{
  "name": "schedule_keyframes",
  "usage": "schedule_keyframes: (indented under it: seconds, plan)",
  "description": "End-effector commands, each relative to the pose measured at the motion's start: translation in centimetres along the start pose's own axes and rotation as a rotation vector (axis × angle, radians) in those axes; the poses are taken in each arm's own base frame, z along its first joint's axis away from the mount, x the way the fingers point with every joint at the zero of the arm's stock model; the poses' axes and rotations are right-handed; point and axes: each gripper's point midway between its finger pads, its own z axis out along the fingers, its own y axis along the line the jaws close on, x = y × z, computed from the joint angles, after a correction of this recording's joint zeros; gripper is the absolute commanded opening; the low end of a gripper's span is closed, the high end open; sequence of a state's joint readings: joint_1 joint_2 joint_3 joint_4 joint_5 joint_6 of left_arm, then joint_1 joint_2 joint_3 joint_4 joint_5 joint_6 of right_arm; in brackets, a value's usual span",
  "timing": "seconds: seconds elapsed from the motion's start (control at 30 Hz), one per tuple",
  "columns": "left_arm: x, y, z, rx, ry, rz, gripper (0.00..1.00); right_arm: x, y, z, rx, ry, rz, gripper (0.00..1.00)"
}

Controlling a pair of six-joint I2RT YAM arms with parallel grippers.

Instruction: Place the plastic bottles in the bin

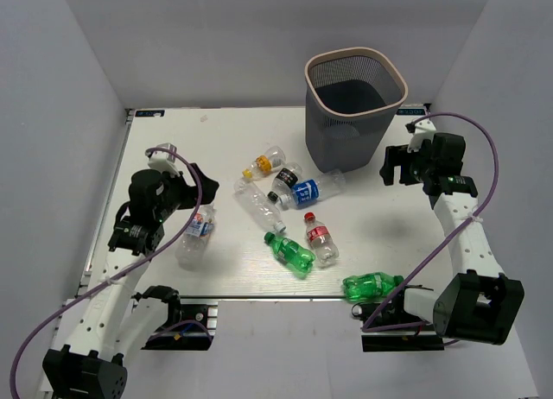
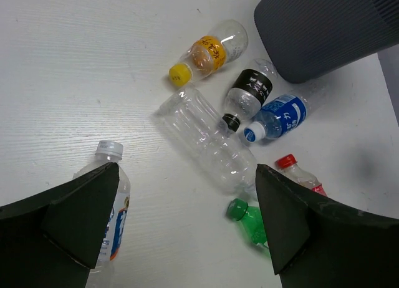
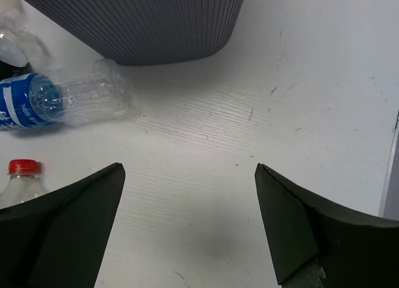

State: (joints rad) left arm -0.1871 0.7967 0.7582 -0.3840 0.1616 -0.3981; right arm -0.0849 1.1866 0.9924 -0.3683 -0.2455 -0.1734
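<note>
From above, the bin (image 1: 322,144) stands at the far side of the table (image 1: 173,140), right of centre. Close in front of it lie a yellow-capped bottle (image 1: 266,162), a black-labelled bottle (image 1: 286,181), a blue-labelled bottle (image 1: 313,190) and a bare clear bottle (image 1: 259,205). Nearer are a red-capped bottle (image 1: 320,239) and a green bottle (image 1: 289,252), with a second green bottle (image 1: 371,285) at the near edge. The left arm is bent, its left claw (image 1: 197,192) over a white-capped bottle (image 1: 196,235). The right arm reaches up the right side, its right claw (image 1: 399,167) just beside the bin.

The left wrist view shows that claw spread wide and holding nothing. The white-capped bottle lies well below its left finger, and the other bottles are scattered ahead of it.

The right wrist view also shows wide, empty jaws over bare table. The bin's wall is straight ahead, and the blue-labelled bottle and red-capped bottle are off to the left.
</note>
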Motion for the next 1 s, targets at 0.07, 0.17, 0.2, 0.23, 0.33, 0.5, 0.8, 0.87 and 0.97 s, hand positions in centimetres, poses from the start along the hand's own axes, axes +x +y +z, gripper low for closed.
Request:
schedule_keyframes:
  seconds: [0.07,0.17,0.2,0.23,0.33,0.5,0.8,0.87,0.97]
  plan:
    - [0.7,0.2,-0.6,-0.009,0.02,-0.015,1.0,0.5,0.8,-0.7,-0.067,0.025,-0.117,0.9]
    - [1.3,1.1,-0.7,-0.06,0.038,-0.03,1.0,1.6,0.8,-1.0,-0.112,0.09,-0.268,0.9]
    - [1.5,1.4,-0.7,-0.075,0.043,-0.031,1.0,2.0,0.7,-1.2,-0.114,0.12,-0.274,0.9]
    - [1.2,1.7,-0.8,-0.095,0.034,-0.04,0.98,2.5,0.4,-0.9,-0.106,0.143,-0.265,0.9]
    - [1.5,2.5,-1.2,-0.139,0.051,-0.047,0.94,3.3,-0.3,-1.0,-0.096,0.215,-0.318,0.9]
    - [2.0,3.0,-1.6,-0.165,0.052,-0.06,0.69,4.5,2.2,-2.7,-0.323,0.268,-0.488,0.9]
    - [4.8,4.1,-1.1,-0.22,0.167,-0.109,0.98,9.7,13.7,-10.5,-0.976,0.02,-0.77,0.5]
    - [5.1,4.1,-1.0,-0.21,0.174,-0.111,1.0,11.6,14.0,-10.9,-0.991,0.06,-0.798,0.73]
    - [6.2,2.8,-0.2,-0.12,0.201,-0.099,1.0,14.3,14.9,-11.8,-1.041,0.077,-0.889,0.85]
